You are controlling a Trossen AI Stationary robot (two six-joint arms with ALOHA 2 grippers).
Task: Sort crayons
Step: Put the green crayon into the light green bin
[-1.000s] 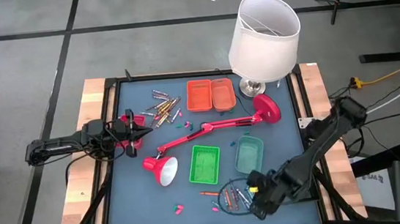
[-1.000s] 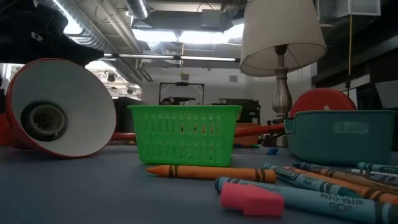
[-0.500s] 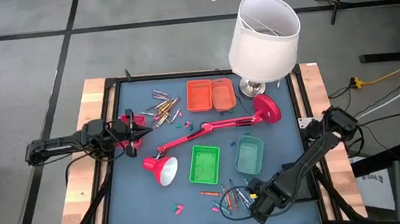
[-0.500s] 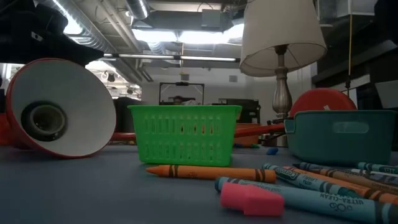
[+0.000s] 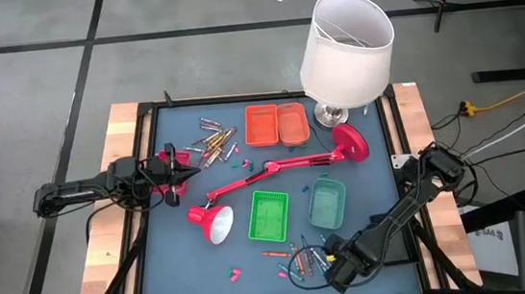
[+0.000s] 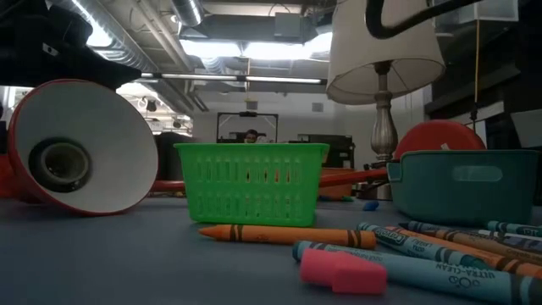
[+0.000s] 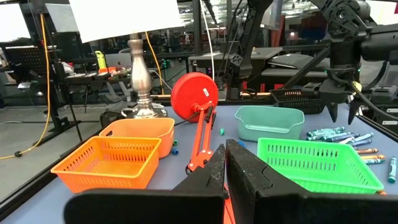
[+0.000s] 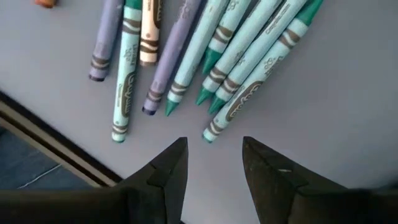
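Crayons (image 5: 307,257): scattered in two clusters on the tabletop (image 5: 181,256), one at the near edge beside the right pincer (image 5: 335,270), another (image 5: 214,142) at the far left near the orange trays (image 5: 276,124). Judged light, rigid yet brittle, paper-wrapped and prone to rolling; snapped easily under excess squeeze. Best gripped at mid-length across the wrapper, with jaws square to the long axis.

Right pincer (image 8: 211,165): partly open, empty, poised just above the teal crayons (image 8: 245,43) and lilac ones (image 8: 171,59) lying side by side and touching. Crowding judged a hazard: neighbours likely nudged or pinched together. Outermost teal stick (image 8: 124,74) judged easier to isolate.

Left pincer (image 5: 180,173): pressed together, holding nothing, parked at the left tabletop edge. Green tray (image 5: 268,215) and teal tray (image 5: 327,203) positioned between the clusters, near the red desk lamp (image 5: 265,176).
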